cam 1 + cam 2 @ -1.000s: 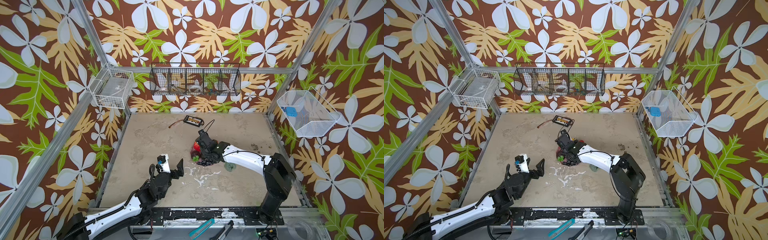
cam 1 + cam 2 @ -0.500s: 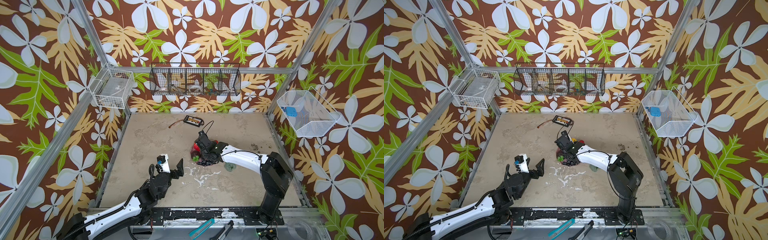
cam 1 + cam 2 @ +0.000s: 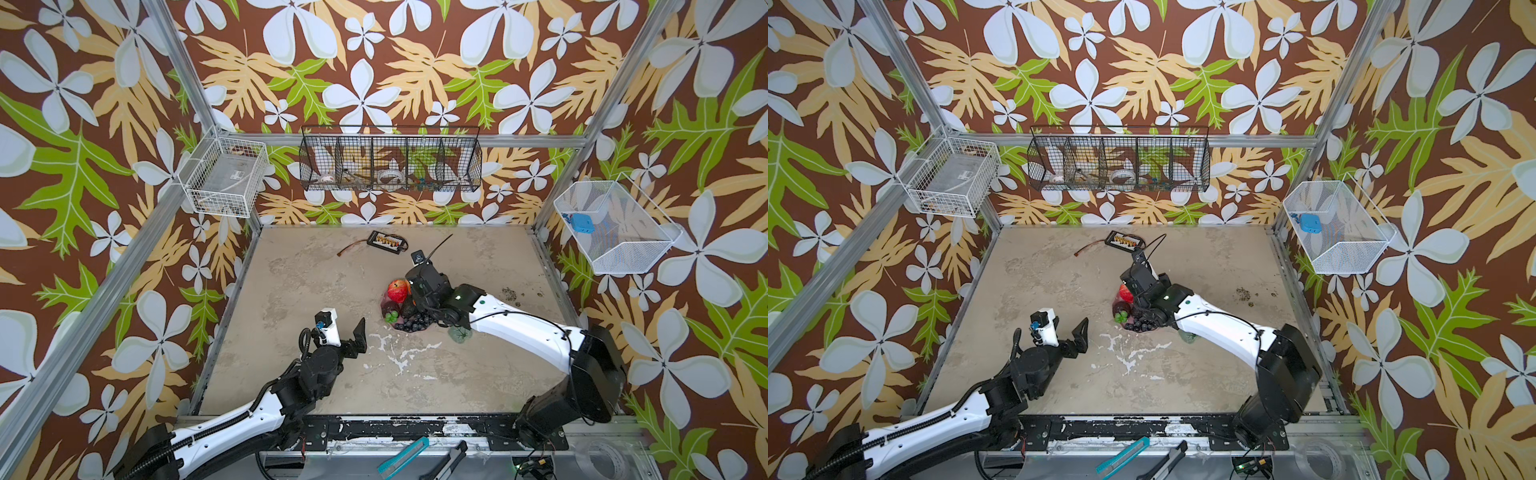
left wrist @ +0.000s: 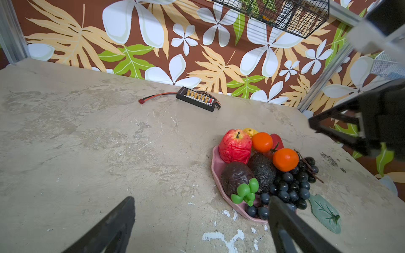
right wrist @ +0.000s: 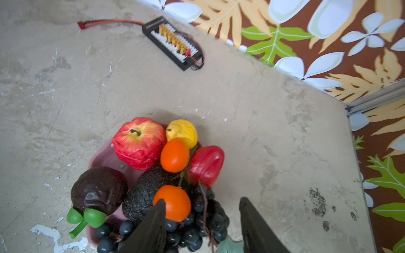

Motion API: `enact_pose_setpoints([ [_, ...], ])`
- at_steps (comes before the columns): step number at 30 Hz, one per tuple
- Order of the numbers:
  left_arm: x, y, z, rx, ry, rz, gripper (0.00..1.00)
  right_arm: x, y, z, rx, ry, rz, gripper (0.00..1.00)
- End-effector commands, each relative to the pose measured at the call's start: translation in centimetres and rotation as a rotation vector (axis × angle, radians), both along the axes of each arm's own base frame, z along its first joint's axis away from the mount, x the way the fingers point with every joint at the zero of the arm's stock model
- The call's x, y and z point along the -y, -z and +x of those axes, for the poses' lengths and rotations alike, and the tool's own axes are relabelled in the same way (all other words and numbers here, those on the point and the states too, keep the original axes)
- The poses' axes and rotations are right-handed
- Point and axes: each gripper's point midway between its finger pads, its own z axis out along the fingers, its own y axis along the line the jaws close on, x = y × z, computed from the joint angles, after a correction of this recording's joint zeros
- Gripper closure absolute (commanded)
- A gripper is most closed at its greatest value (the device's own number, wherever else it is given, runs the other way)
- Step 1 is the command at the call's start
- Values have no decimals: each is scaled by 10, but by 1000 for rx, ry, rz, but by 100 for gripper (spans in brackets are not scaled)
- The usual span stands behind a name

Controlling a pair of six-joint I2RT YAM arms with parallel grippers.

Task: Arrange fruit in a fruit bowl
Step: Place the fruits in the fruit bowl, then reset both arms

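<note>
Since a second ago my right claw (image 5: 201,199) has spread its jaws, holding nothing; one orange (image 5: 173,202) lies just beside a finger (image 5: 151,223). Pink bowl (image 5: 103,157) heaped with fruit (image 5: 140,142) sits near the worktop's (image 3: 299,291) middle. My left claw (image 4: 201,198) gapes, well apart.

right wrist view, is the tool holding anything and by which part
Nothing is held: the right tool stands open, one finger beside an orange, not clamping it.
</note>
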Motion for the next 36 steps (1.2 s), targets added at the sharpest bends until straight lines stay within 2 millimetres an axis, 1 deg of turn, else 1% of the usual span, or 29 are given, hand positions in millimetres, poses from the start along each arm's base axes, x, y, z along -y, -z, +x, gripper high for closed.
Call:
enact_pose_setpoints([
  [1,-9,-17,5,51,-70,-38,5,38,-38,9,132,93,32,41],
  [3,-14,-30,8,72,-112,-60,5,69,-56,12,198,145,75,39],
  [5,-21,-44,12,107,-177,-74,4,104,-67,16,271,221,113,33],
  [6,-25,-51,13,130,-206,-76,4,119,-69,18,285,256,142,30],
  [8,-38,-63,16,173,-307,-56,1,158,-67,22,318,366,185,23],
  [11,-58,-71,21,210,-456,-2,0,195,-51,26,376,441,177,20],
  [13,-70,-68,30,209,-524,41,0,213,-38,26,393,489,153,18],
  [15,-81,-64,41,192,-579,83,0,228,-22,27,375,531,151,16],
  [17,-86,-60,53,178,-569,133,0,242,-3,29,348,570,156,16],
  [18,-90,-60,57,176,-575,144,0,247,3,28,346,588,150,16],
  [20,-107,-57,61,168,-622,169,0,256,18,27,345,614,127,16],
  [23,-128,-48,69,150,-660,206,0,258,34,24,358,602,99,16],
  [25,-137,-40,73,153,-655,228,0,259,44,23,359,608,91,15],
  [27,-139,-31,79,159,-613,257,0,261,52,23,358,610,68,15],
  [29,-139,-29,87,165,-593,292,0,263,57,23,368,614,56,15],
  [30,-130,-26,92,151,-537,307,0,263,59,23,376,614,50,15],
  [31,-132,-27,94,153,-535,302,0,263,61,23,386,609,53,15],
  [34,-138,-27,91,154,-550,306,0,259,63,24,396,568,37,14],
  [36,-145,-18,89,131,-578,338,0,257,65,23,405,543,39,15],
])
